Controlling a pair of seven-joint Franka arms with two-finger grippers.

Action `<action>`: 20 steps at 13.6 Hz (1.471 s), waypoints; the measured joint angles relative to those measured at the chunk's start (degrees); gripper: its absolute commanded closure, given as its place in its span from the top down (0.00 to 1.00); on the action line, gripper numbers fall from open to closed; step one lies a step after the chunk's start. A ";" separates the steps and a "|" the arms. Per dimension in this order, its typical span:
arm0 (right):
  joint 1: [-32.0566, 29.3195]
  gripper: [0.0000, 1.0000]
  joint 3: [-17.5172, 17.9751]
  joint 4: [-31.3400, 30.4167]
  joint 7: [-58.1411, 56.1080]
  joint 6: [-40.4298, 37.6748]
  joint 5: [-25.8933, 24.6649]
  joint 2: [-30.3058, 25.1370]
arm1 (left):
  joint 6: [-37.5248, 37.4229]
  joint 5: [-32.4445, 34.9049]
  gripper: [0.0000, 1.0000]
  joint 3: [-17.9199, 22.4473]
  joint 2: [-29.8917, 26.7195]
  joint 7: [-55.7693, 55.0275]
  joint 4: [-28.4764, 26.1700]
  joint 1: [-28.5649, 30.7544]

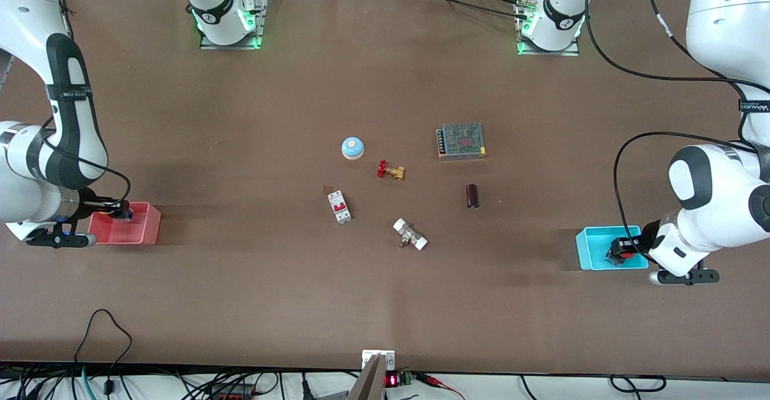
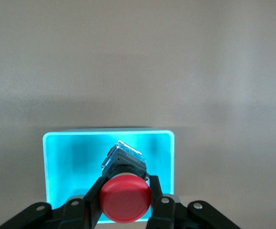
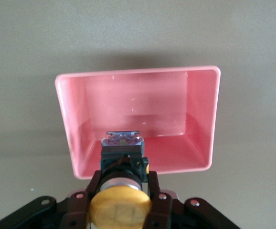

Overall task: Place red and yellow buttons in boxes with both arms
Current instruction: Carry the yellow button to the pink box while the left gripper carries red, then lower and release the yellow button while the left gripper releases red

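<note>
Both buttons [image 2: 125,198] in end effectors [image 3: 120,202], over boxes [image 3: 138,119]

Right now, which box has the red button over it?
The cyan box, at the left arm's end. The left tool holds the red button there; the pink box gets yellow.

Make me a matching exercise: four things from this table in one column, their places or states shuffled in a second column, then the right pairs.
Things:
1. red button
2. yellow button
3. blue dome
4. power supply

Places or states:
A. on the table beside the brass valve
B. held by the right gripper over the pink box
C. on the table, nearer the left arm's base than the dome
D. held by the left gripper over the cyan box

Pairs: 1-D, 2-B, 3-A, 4-C
</note>
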 measured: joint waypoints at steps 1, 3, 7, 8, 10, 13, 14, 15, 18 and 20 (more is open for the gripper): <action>-0.08 0.12 0.00 1.08 -0.20 0.01 0.00 0.87 | -0.01 0.00 0.11 0.00 0.82 0.69 -0.15 0.31; -0.25 0.12 0.00 2.88 -0.53 0.00 -0.01 2.24 | -0.01 0.00 0.16 -0.03 2.44 1.33 -0.29 0.43; -1.32 0.12 0.00 4.11 -2.21 0.01 -0.01 4.16 | 0.01 0.00 0.29 -0.22 4.44 1.75 -0.31 0.38; -1.56 0.12 0.00 4.33 -2.34 0.14 -0.01 4.63 | 0.04 0.00 0.37 -0.24 4.72 1.80 -0.32 0.37; -1.83 0.12 0.00 4.50 -2.39 1.07 -0.01 5.48 | 0.08 0.00 0.71 -0.28 4.86 1.86 -0.27 0.32; -2.07 0.13 0.01 4.53 -2.39 3.34 -0.01 6.69 | 0.14 0.00 1.00 -0.33 4.86 1.88 -0.01 0.14; -2.08 0.13 0.01 4.54 -2.40 3.60 -0.01 7.00 | 0.18 0.00 1.00 -0.34 4.86 1.88 0.12 0.01; -2.08 0.13 0.04 4.55 -2.40 3.81 -0.01 7.24 | 0.32 0.00 1.00 -0.36 4.81 1.87 0.42 -0.08; -2.08 0.13 0.08 4.57 -2.40 5.33 0.01 7.82 | 0.73 0.00 1.00 -0.44 4.29 1.76 4.02 -0.13; -2.08 0.13 0.19 4.59 -2.40 5.44 0.01 7.84 | 0.36 0.00 1.00 -0.48 3.19 0.77 5.86 -0.16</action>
